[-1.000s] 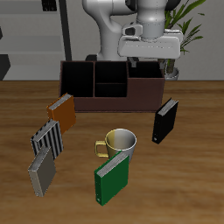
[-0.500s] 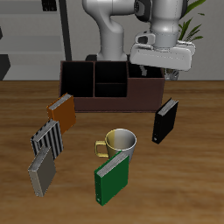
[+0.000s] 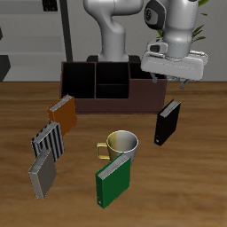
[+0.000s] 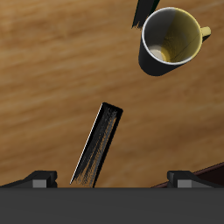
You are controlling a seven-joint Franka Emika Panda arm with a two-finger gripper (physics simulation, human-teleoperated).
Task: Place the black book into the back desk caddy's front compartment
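Observation:
The black book [image 3: 168, 122] stands upright on the table in front of the end of the back desk caddy [image 3: 111, 86], a wide dark wooden organizer with several cells. My gripper [image 3: 173, 80] hangs above and a little behind the book, over the caddy's end, open and empty. In the wrist view the black book [image 4: 99, 144] shows from above as a thin slab with a pale page edge, between my two wide-apart fingertips [image 4: 39, 178]; the gripper [image 4: 112, 180] holds nothing.
A white and yellow mug [image 3: 120, 146] stands mid-table, also in the wrist view [image 4: 172, 41]. A green book [image 3: 115, 180] stands in front of it. An orange book [image 3: 63, 113], a striped book [image 3: 49, 142] and a grey book [image 3: 41, 174] stand at the other side.
My gripper has moved from above the caddy sideways and forward, toward the space over the black book. The books, mug and caddy have not moved.

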